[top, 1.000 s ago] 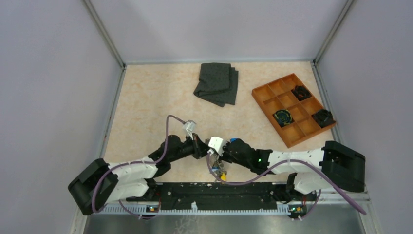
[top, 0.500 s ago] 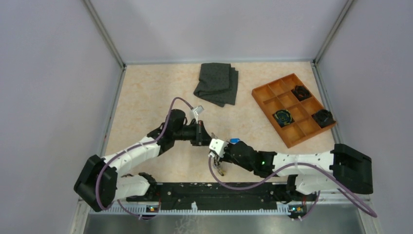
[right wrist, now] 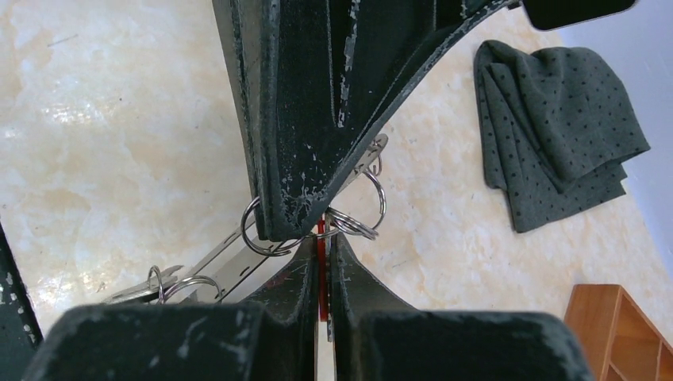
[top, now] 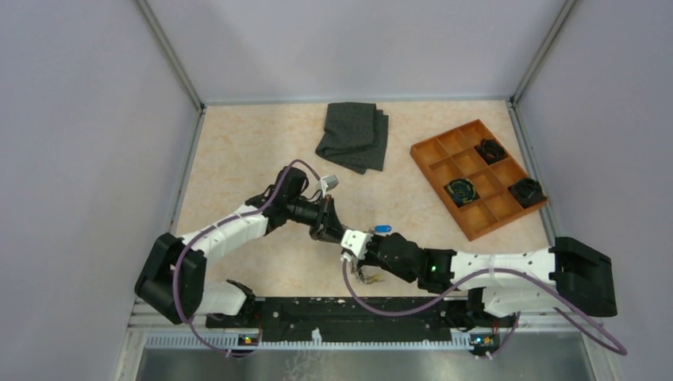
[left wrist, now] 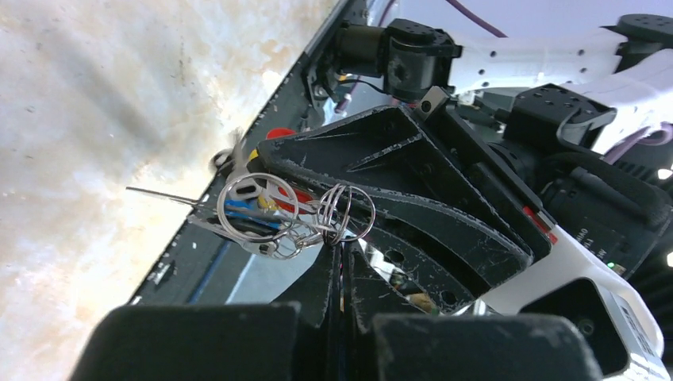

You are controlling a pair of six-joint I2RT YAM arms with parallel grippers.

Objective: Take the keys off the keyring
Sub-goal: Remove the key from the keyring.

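- Beige marbled table [top: 238,151], walled on three sides, with a black rail [top: 349,311] along the near edge.
- The folded dark cloth [top: 353,136] lies by the far wall. Left of it and on its near side the top is bare, so there is room to move.
- Right of the cloth sits an orange compartment tray [top: 435,155], close to the right wall.
- Both arms meet on the near side of the cloth, well apart from it and nearer the rail.
- The left gripper [left wrist: 342,258] is clenched, its tips pinching a wire loop of the keyring [left wrist: 347,213].
- The right gripper [right wrist: 321,248] is clamped tight too, with a red sliver edge-on between its fingers; it looks like one of the keys [left wrist: 255,213].
- The two sets of fingertips are touching or nearly so, tip to tip.
- The rest of the bunch, with blue, yellow and red heads, hangs off the linked rings beside the tips, clear of the table.
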